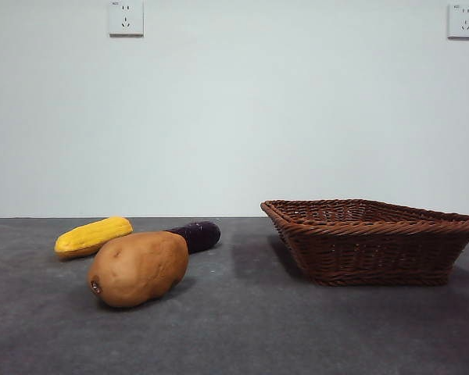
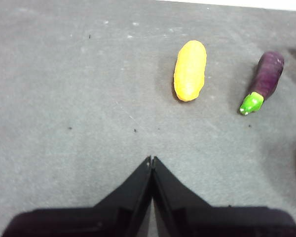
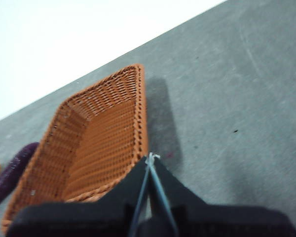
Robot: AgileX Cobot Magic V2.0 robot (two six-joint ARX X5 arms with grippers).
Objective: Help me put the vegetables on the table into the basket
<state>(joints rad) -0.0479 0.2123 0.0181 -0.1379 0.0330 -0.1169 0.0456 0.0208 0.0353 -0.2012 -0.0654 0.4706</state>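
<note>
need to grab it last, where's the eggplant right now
In the front view the eggplant lies on the table, left of the basket, partly behind the potato.

Even, soft light fills my views; the basket [image 1: 373,238] casts a faint shadow, and my right wrist picture is slightly blurred.

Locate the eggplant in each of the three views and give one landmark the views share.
Front view: eggplant lies behind the potato, beside the corn.
Left wrist view: near the corn, green stem toward the camera.
Right wrist view: a purple sliver beside the basket.
Shared landmark: the corn.
</note>
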